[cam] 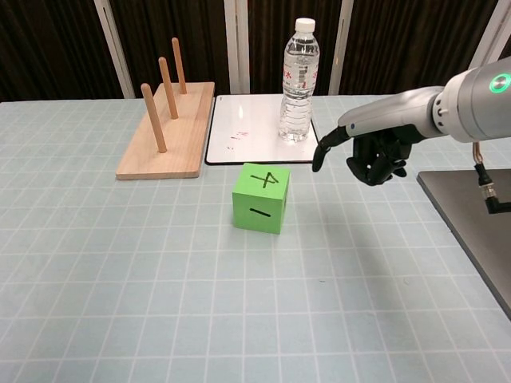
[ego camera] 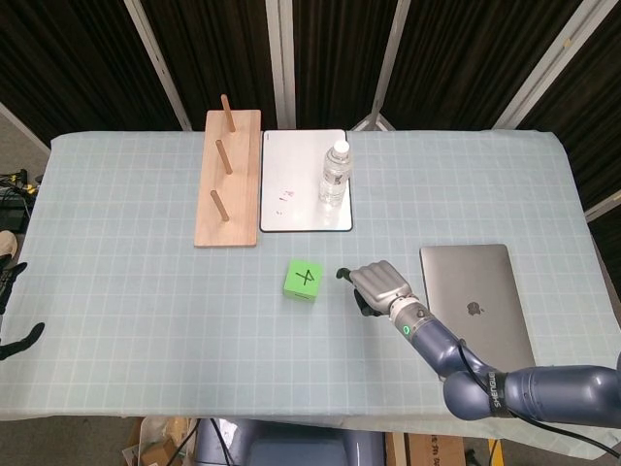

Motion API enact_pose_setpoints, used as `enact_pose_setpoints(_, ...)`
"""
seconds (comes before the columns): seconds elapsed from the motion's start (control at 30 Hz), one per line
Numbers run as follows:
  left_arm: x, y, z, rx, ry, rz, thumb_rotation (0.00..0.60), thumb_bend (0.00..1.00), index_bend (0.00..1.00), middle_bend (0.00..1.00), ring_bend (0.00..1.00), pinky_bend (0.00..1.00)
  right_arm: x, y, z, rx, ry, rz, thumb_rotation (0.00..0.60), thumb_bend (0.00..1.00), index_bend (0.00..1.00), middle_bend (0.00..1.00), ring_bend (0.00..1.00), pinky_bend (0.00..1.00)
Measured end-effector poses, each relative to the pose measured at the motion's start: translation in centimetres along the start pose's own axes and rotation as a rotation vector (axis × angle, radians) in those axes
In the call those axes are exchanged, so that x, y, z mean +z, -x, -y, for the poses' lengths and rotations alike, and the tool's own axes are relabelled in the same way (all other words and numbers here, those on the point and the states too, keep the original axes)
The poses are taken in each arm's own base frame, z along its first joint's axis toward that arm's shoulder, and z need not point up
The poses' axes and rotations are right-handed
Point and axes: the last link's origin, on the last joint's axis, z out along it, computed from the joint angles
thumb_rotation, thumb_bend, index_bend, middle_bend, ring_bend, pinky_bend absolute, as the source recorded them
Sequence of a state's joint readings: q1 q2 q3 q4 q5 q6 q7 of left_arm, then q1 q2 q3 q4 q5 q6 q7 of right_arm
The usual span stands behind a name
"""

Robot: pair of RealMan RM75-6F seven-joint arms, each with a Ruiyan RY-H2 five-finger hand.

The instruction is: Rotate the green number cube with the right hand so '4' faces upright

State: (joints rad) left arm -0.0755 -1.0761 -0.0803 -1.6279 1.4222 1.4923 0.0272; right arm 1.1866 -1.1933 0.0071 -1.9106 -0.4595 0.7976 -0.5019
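- The cube [ego camera: 303, 280] sits on the table [ego camera: 116, 291] near its middle, with the "4" on its top face and a dash on the face toward the chest camera.
- The right robot hand [ego camera: 380, 284] hovers at the cube's 3 o'clock in the head view, apart from it, with bare cloth between them.
- Its fingers [cam: 375, 163] are curled inward under the palm and hold nothing; only the index finger sticks out toward the cube without touching it.
- At the cube's 12 o'clock lies a whiteboard [ego camera: 291, 184] with a bottle [ego camera: 335, 173] standing on its right part.
- A peg board [ego camera: 228, 180] lies at the cube's 11 o'clock.
- A closed laptop [ego camera: 473, 296] lies at 3 o'clock, just beyond the hand.
- The left robot hand shows at the left edge of the head view.
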Motion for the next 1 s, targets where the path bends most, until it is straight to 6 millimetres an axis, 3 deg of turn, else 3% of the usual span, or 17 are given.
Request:
enact_pose_setpoints(0.2,0.0,0.0,0.0,-0.001,-0.001,-0.001,0.600,0.31,0.12,0.00,0.00,0.00,0.6,-0.5,0.1,-0.049,0.025,0.024,0.600,0.87,0.22,0.84,0.85,0.47)
enact_pose_setpoints(0.47,0.0,-0.1,0.1,-0.004,0.000,-0.002,0.600,0.31,0.12,0.00,0.00,0.00,1.1,-1.4,1.1,-0.109,0.062,0.048,0.600,0.87,0.22,0.84,0.81,0.43)
enact_pose_setpoints(0.63,0.0,-0.2,0.1,-0.005,-0.001,-0.004,0.600,0.31,0.12,0.00,0.00,0.00,1.3,-1.2,1.5,-0.129,0.077,0.055,0.600,0.87,0.22,0.84,0.81,0.49)
enact_pose_setpoints(0.77,0.0,-0.2,0.1,-0.003,-0.001,-0.003,0.600,0.31,0.12,0.00,0.00,0.00,1.6,-0.9,2.1,-0.143,0.077,0.050,0.600,0.87,0.22,0.84,0.81,0.65)
enact_pose_setpoints(1.0,0.0,-0.1,0.1,-0.002,-0.003,-0.003,0.600,0.31,0.12,0.00,0.00,0.00,2.2,-0.6,2.8,-0.149,0.066,0.055,0.600,0.87,0.22,0.84,0.81,0.67)
